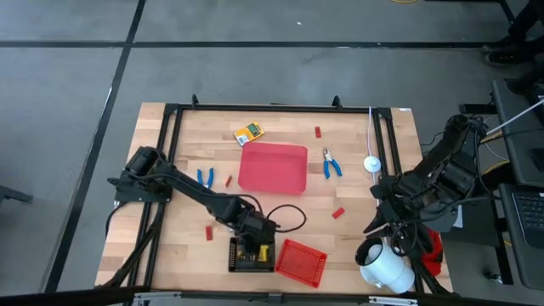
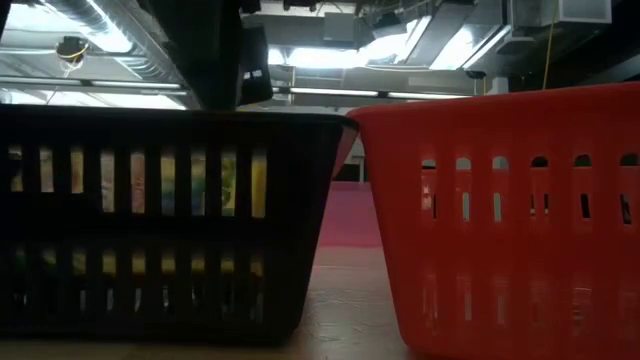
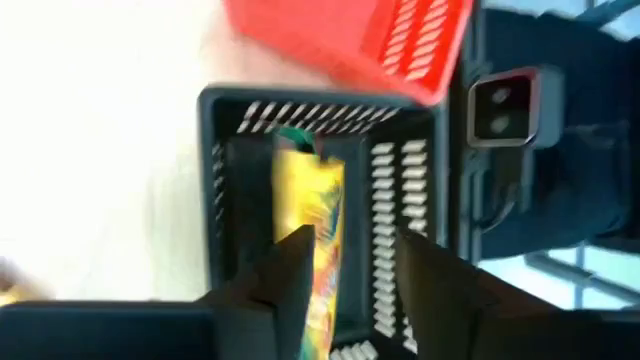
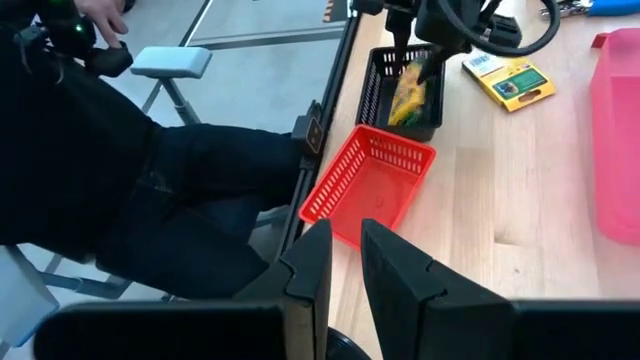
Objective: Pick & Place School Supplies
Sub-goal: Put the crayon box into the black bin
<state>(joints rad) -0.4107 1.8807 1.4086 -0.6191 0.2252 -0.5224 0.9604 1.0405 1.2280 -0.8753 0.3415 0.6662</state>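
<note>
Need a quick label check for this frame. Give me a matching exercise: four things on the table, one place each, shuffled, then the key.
Things:
1. yellow card box
2. red mesh basket
3. large red tray
4. second yellow-and-green card box

Places:
A. table middle
B. inside the black basket, under the left pincer
C. on bare wood beside the large red tray, on the far side from the baskets
D. beside the black basket, at the table's near edge

Pairs: 1-B, 2-D, 3-A, 4-C

Wooden table [image 1: 357, 246]: red tray [image 1: 273, 167], baskets, scattered supplies.
</note>
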